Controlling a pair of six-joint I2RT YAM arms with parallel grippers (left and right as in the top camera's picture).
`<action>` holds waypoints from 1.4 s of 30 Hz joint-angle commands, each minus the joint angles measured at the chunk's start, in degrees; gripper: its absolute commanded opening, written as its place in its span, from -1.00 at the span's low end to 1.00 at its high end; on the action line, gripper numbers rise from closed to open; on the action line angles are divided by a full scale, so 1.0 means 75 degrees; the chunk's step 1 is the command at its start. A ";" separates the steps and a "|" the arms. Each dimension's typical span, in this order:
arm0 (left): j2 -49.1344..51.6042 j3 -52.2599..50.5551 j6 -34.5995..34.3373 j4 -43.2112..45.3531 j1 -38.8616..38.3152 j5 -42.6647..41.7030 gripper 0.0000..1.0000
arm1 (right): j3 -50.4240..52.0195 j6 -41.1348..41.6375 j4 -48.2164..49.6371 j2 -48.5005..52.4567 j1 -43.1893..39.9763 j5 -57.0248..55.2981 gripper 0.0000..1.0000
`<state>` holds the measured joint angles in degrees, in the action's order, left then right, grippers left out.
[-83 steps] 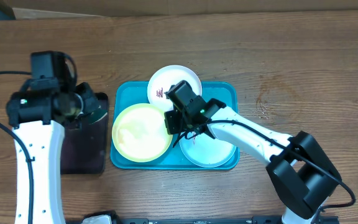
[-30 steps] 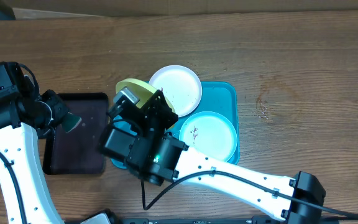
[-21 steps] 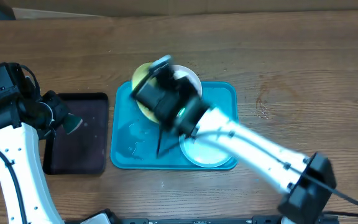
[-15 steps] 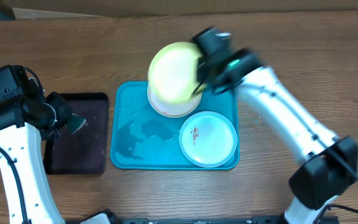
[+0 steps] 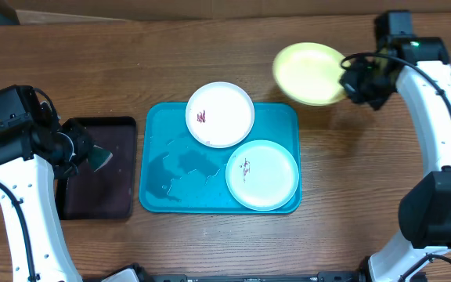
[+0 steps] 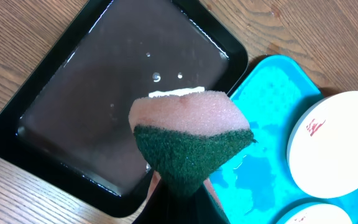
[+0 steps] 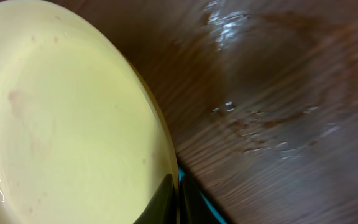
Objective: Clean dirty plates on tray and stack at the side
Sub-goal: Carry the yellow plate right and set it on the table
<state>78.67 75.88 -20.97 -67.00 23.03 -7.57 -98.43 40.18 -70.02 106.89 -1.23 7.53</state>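
Note:
My right gripper (image 5: 349, 81) is shut on the rim of the yellow-green plate (image 5: 309, 73) and holds it above the bare table, up and right of the turquoise tray (image 5: 163, 125). The plate fills the left half of the right wrist view (image 7: 61, 118), with my jaws (image 7: 178, 193) clamped on its edge. The white plate (image 5: 220, 114) with a red smear lies at the tray's far edge. The pale blue plate (image 5: 262, 174) with a dark smear lies in the tray's near right corner. My left gripper (image 5: 79, 150) is shut on a green and pink sponge (image 6: 190, 140) over the black tray (image 6: 92, 99).
The black tray (image 5: 100, 168) holds dark water left of the turquoise tray. The turquoise tray's left half is wet. A wet patch marks the wood (image 5: 333, 135) right of the tray.
My right arm swept the yellow-green plate from the tray's left side up and across to the table's far right. The left arm with the sponge drifted slightly left.

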 commanded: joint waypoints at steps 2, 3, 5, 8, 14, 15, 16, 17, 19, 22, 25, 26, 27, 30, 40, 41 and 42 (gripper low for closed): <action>0.0009 -0.0006 0.0058 0.0035 0.0029 -0.0134 -0.91 | 0.0816 0.1026 0.0187 -0.0207 -0.0437 -0.1145 -0.93; 0.0009 -0.0006 0.0058 0.0026 0.0029 -0.0134 -0.91 | 0.1035 0.1128 0.0318 -0.0207 -0.0530 -0.1291 -0.93; 0.0009 -0.0006 0.0061 0.0020 0.0029 -0.0134 -0.92 | 0.1504 0.1084 0.0758 -0.0207 -0.0717 -0.1338 -0.93; 0.0009 -0.0006 0.0061 0.0026 0.0029 -0.0128 -0.92 | 0.2095 0.0831 0.1437 -0.0207 -0.0950 -0.1329 -0.93; 0.0009 -0.0006 0.0058 0.0090 0.0029 -0.0128 -0.91 | 0.2675 0.0291 0.2378 -0.0192 -0.1087 -0.1279 -0.93; 0.0009 -0.0006 0.0055 0.0114 0.0029 -0.0131 -0.91 | 0.2713 0.0289 0.2480 -0.0192 -0.1087 -0.1262 -0.93; 0.0009 -0.0006 0.0058 0.0134 0.0026 -0.0134 -0.91 | 0.2728 0.0289 0.2541 -0.0192 -0.1087 -0.1247 -0.93; 0.0009 -0.0006 0.0055 0.0140 0.0026 -0.0137 -0.92 | 0.2731 0.0289 0.2573 -0.0189 -0.1087 -0.1250 -0.93; 0.0009 -0.0006 0.0055 0.0140 0.0026 -0.0134 -0.91 | 0.2731 0.0230 0.2556 -0.0187 -0.1078 -0.1250 -0.93; 0.0009 -0.0006 0.0058 0.0143 0.0026 -0.0134 -0.91 | 0.2731 0.0233 0.2337 -0.0184 -0.1072 -0.1250 -0.93; 0.0009 -0.0006 0.0058 0.0140 0.0029 -0.0134 -0.92 | 0.2734 0.0230 0.2057 -0.0184 -0.1067 -0.1250 -0.93; 0.0009 -0.0006 0.0058 0.0137 0.0029 -0.0134 -0.92 | 0.2734 0.0224 0.1979 -0.0184 -0.1064 -0.1250 -0.85; 0.0009 -0.0006 0.0058 0.0137 0.0026 -0.0137 -0.92 | 0.2742 0.0201 0.1932 -0.0184 -0.1052 -0.1244 -0.70; 0.0009 -0.0006 0.0058 0.0137 0.0026 -0.0137 -0.91 | 0.2850 -0.0187 0.1903 -0.0184 -0.0985 -0.0997 0.09; 0.0012 -0.0006 0.0391 0.0149 0.0012 -0.0595 -0.92 | 0.2952 -0.2827 0.2757 -0.0178 0.0787 0.1550 0.63; 0.0012 -0.0006 0.0431 0.0146 0.0012 -0.0644 -0.92 | 0.2952 -0.2859 0.2911 -0.0178 0.1107 0.1542 0.67; 0.0012 -0.0006 0.0446 0.0146 0.0006 -0.0697 -0.92 | 0.2952 -0.2850 0.3121 -0.0178 0.1489 0.1478 0.71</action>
<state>78.67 75.88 -19.84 -66.15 23.03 -10.26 -76.38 23.81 -48.34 106.85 4.10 14.98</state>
